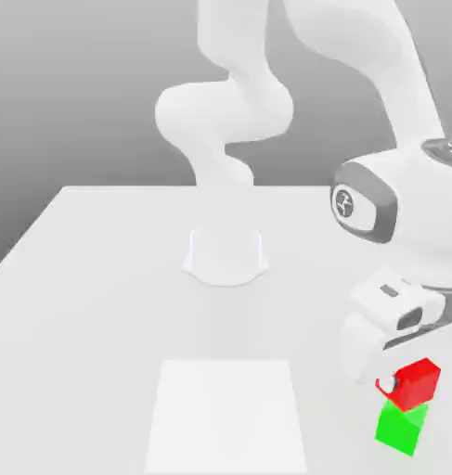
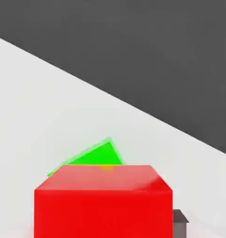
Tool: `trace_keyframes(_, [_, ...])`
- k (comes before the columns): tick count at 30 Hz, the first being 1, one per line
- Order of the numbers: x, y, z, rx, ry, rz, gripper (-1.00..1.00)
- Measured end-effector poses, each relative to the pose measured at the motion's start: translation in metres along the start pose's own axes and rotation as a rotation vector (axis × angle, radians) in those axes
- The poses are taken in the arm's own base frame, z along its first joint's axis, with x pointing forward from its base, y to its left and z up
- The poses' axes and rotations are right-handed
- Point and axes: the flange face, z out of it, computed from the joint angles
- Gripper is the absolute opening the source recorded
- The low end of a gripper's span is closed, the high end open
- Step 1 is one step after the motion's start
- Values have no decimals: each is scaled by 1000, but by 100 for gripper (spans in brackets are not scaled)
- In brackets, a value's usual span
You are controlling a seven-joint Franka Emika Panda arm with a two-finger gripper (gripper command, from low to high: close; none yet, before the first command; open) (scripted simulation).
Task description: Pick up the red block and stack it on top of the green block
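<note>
The red block (image 1: pixel 418 381) sits slightly tilted right over the green block (image 1: pixel 400 427), near the front of the table at the exterior view's right. My gripper (image 1: pixel 406 378) comes down on it from the white hand above. It is shut on the red block. In the hand view the red block (image 2: pixel 103 202) is very close, with one dark fingertip (image 2: pixel 179 223) against its side. A corner of the green block (image 2: pixel 97 155) peeks out from beneath it. Whether the two blocks touch I cannot tell.
The arm's round base (image 1: pixel 226 256) stands mid-table. A paler square patch (image 1: pixel 226 417) marks the table's front centre. The table edge runs close behind the blocks in the hand view, with dark ground (image 2: pixel 156 56) beyond it.
</note>
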Motion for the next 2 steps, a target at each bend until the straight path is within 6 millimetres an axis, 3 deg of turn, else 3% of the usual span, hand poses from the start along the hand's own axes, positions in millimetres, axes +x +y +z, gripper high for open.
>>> trace_keyframes(2, [0,0,0,0,0,0,100])
